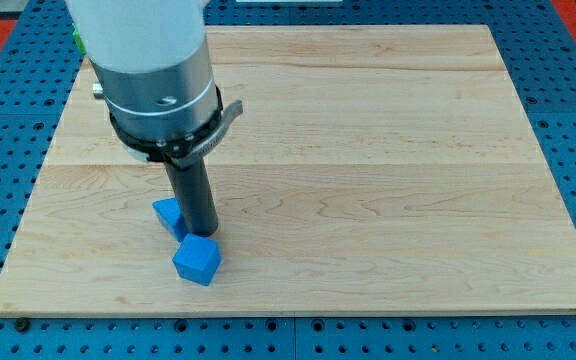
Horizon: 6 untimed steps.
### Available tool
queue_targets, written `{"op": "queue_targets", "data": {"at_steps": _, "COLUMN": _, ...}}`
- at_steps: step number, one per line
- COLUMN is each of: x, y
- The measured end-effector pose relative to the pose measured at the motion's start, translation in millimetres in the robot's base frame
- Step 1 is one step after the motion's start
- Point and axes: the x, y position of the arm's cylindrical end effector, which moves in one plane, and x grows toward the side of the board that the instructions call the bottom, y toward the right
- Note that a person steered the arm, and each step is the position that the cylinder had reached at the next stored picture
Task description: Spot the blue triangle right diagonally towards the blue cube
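The blue triangle [169, 214] lies on the wooden board [368, 150] at the lower left, partly hidden behind my rod. The blue cube [197, 261] sits just below and to the right of it, near the board's bottom edge. My tip [201, 233] is down on the board, touching the triangle's right side and just above the cube's top corner. The three are packed close together.
The arm's large grey and white body [158, 70] hangs over the board's upper left. A blue pegboard surface [568, 120] surrounds the board. A small green object [78, 40] peeks out at the top left edge.
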Motion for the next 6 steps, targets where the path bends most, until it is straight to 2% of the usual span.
{"op": "queue_targets", "data": {"at_steps": 1, "x": -0.5, "y": 36.4}}
{"op": "queue_targets", "data": {"at_steps": 2, "x": 25.9, "y": 101.4}}
{"op": "queue_targets", "data": {"at_steps": 3, "x": 57.4, "y": 78.8}}
{"op": "queue_targets", "data": {"at_steps": 4, "x": 62.3, "y": 35.8}}
{"op": "queue_targets", "data": {"at_steps": 5, "x": 43.9, "y": -21.3}}
{"op": "queue_targets", "data": {"at_steps": 6, "x": -5.5, "y": -42.7}}
